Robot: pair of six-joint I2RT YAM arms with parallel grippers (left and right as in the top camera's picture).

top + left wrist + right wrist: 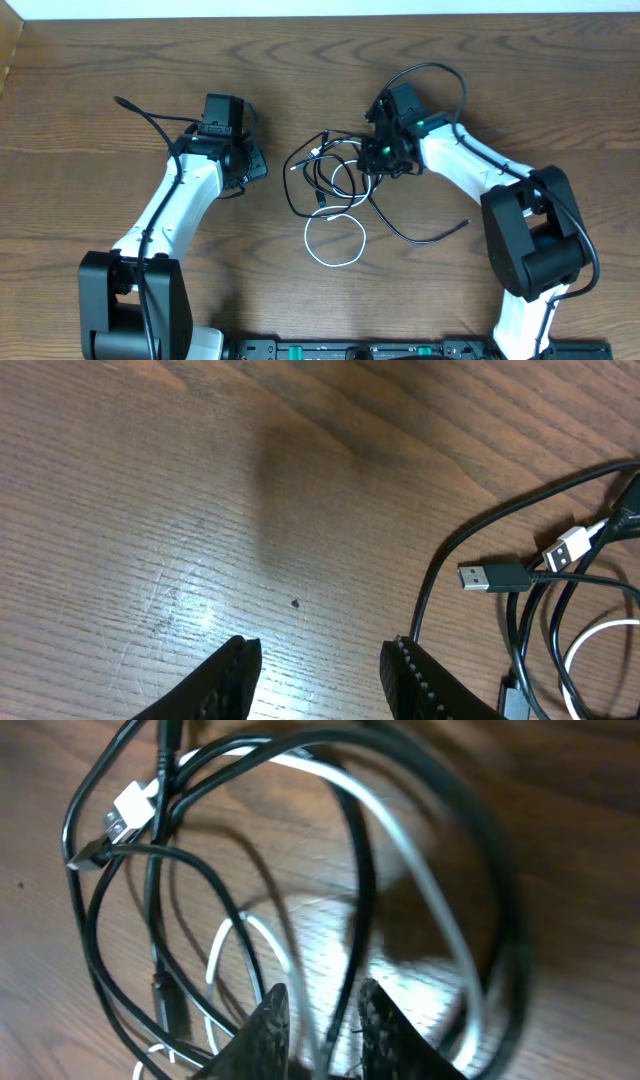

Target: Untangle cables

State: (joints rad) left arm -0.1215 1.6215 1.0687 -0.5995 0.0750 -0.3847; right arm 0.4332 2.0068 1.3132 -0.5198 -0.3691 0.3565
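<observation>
I am seeing the cables [340, 180] tangled at frame centre, one black tail [432, 237] trailing toward the lower right. The right gripper [322, 998] is part open at their strands; the left gripper [320, 652] is hanging open.

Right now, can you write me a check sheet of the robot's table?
Surface: brown wooden table.
Job's things: black cables and white cable, tangled together mid-table.
Clutter: nothing seen.
Grippers: left gripper open, holding nothing; right gripper at the tangle, strands between its fingers, grip unclear.
Cables: thick arm cables loop off both arms.
Surroundings: pale strip beyond the table's far edge.
</observation>
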